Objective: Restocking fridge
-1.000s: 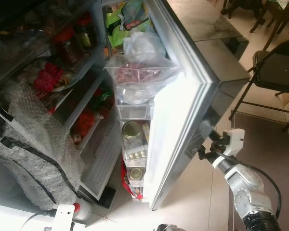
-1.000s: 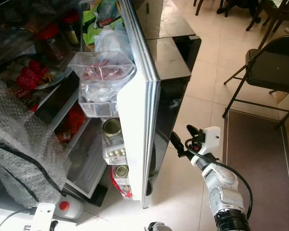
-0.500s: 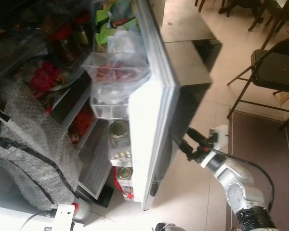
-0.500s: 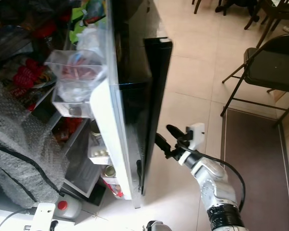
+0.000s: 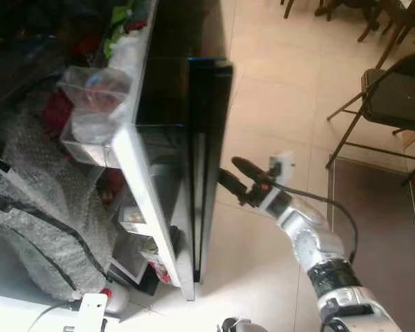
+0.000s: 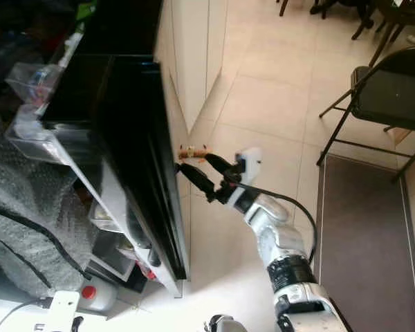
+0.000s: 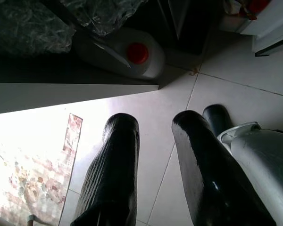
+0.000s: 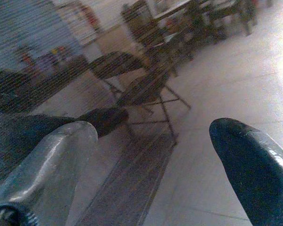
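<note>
You are pushing the fridge door [image 5: 194,159] shut with the right gripper [image 5: 232,174]. A second ago the door was standing wide, with the shelves and the jars in its racks in plain sight; now it is swinging in, its dark outer face is turning toward you, and you are seeing mostly its edge. The right gripper's fingers are standing apart, holding nothing, with the tips touching the door's outer face. Inside, the bag of food [image 5: 97,93] is sitting in the upper door rack. The left gripper [image 7: 153,160] is hanging idle near the floor, fingers apart, with a white jug [image 7: 125,52] nearby. I judge the restocking is nearly done; the door is not yet closed.
</note>
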